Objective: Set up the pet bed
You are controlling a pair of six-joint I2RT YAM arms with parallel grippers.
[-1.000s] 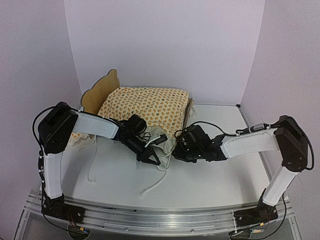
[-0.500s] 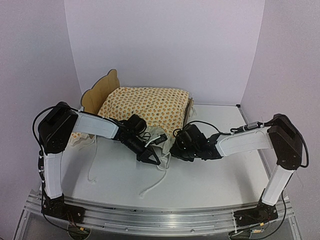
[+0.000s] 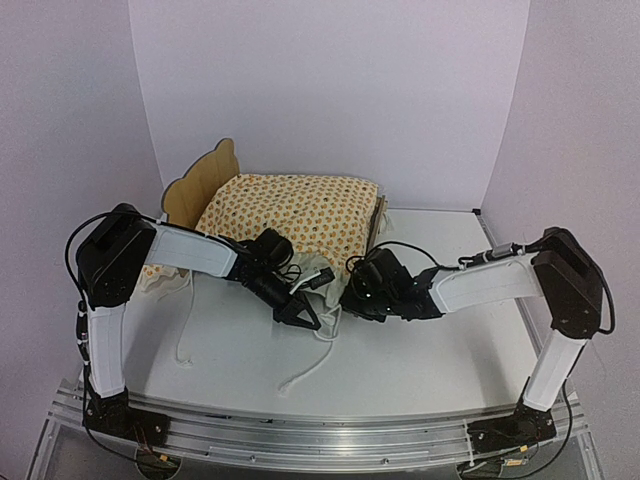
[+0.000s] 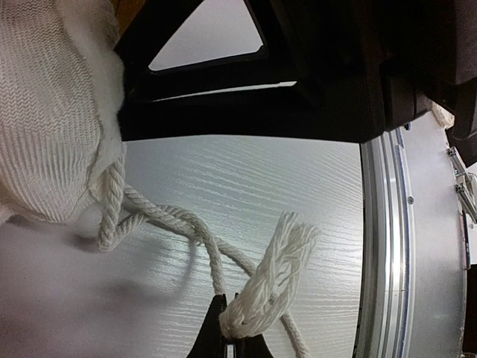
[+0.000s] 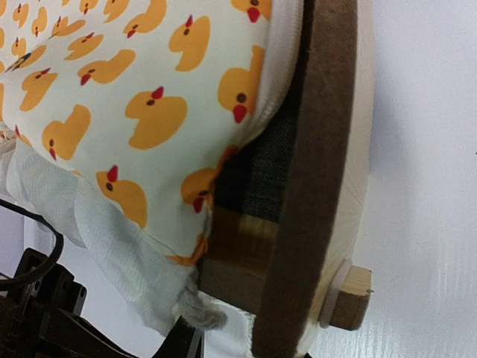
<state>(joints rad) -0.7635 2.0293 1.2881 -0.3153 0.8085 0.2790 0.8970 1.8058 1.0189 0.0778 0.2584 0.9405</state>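
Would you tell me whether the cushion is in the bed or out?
In: the cushion lies on the bed, between headboard and footboard, over the dark base.

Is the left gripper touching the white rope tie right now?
Touching. The left wrist view shows the left gripper shut, its tips pinching the white rope tie just below its frayed end.

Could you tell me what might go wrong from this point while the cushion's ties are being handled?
The left gripper pinches the tie cord only near its frayed end, so it may slip free. Pulling that cord could also drag the duck-print cushion off the pet bed. The right gripper sits close to the bed's wooden corner and might nudge the frame.
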